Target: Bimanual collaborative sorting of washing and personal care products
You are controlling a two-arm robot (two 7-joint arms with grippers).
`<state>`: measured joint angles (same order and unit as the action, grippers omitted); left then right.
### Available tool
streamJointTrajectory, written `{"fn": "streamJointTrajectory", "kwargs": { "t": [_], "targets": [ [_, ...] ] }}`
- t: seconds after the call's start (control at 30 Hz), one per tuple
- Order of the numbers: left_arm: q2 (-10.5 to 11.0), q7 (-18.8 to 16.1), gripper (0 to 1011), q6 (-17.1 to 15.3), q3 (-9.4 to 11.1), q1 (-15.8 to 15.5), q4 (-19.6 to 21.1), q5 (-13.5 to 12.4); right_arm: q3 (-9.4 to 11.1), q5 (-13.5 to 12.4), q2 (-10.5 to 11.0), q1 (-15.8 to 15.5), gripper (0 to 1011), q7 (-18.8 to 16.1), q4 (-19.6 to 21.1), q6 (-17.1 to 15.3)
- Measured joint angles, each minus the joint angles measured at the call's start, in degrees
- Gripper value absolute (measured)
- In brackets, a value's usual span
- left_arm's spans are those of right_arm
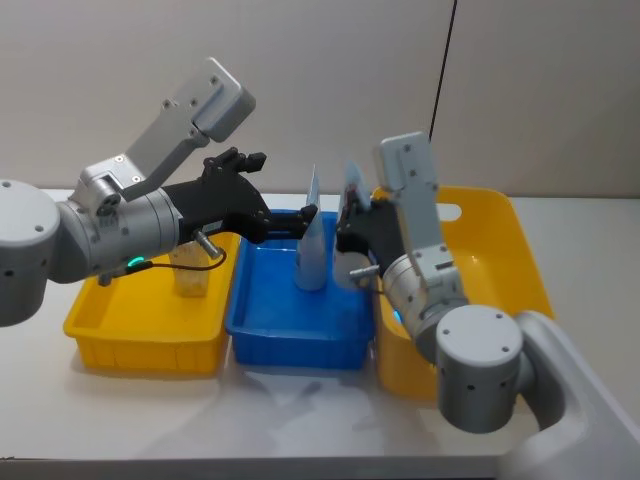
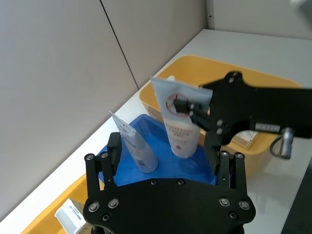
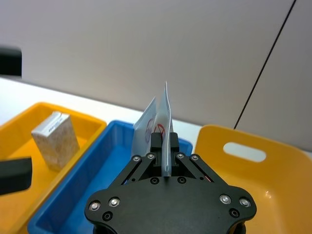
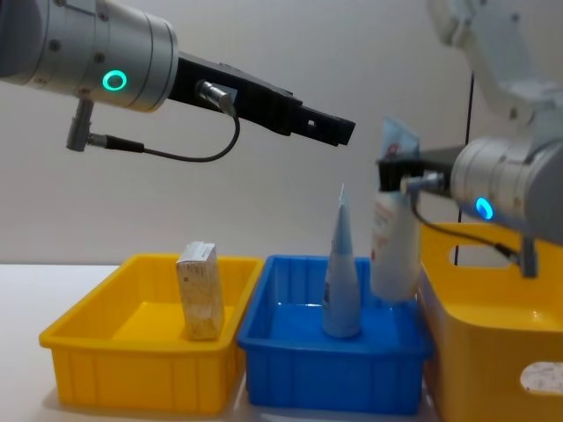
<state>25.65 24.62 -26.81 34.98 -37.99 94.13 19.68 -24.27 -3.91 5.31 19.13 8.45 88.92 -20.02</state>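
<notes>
The right gripper is closed on the flat crimped top of the cream plastic tube with a red-blue mark, holding it upright with its cap end down, suspended over the right-hand end of the blue plastic tray; from the chest view the tube's lower end sits at about the level of the tray rim, and contact with the tray floor cannot be determined. In the right wrist view the black fingers are pressed together on the tube's thin sealed edge. The left gripper is raised above the table, over the boundary between the small yellow plastic tray and the blue tray; its fingers stand apart with nothing between them, as the left wrist view shows. The pale blue tapered plastic tube stands upright on its cap inside the blue tray, near the middle, just beside the cream tube and to its left; whether the two tubes touch cannot be determined. The beige cardboard box stands on end in the small yellow tray, apart from both grippers. The large yellow plastic bin with a handle slot sits to the right of the blue tray, and a flat pale pack lies inside it.
</notes>
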Motion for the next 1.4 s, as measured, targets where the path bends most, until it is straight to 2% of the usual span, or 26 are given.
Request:
{"fn": "streamJointTrajectory", "kwargs": {
  "t": [0.33,0.43,0.87,1.1,1.4],
  "targets": [
    [0.0,0.0,1001,0.0,0.0,0.0,0.0,0.0,2.8,-0.8,0.2,-0.8,61,0.2,4.9,1.1],
    [0.0,0.0,1002,0.0,0.0,0.0,0.0,0.0,4.4,-1.6,0.1,-0.9,60,0.2,6.4,2.0],
    [0.0,0.0,1001,0.0,0.0,0.0,0.0,0.0,9.2,-2.9,0.2,-0.8,60,0.8,8.0,3.4],
    [0.0,0.0,1001,0.0,0.0,0.0,0.0,0.0,10.5,-3.1,0.2,-0.5,60,0.8,7.8,2.5],
    [0.0,0.0,1001,0.0,0.0,0.0,0.0,0.0,10.9,-3.2,0.3,0.5,60,0.1,6.2,-0.4]
  ]
}}
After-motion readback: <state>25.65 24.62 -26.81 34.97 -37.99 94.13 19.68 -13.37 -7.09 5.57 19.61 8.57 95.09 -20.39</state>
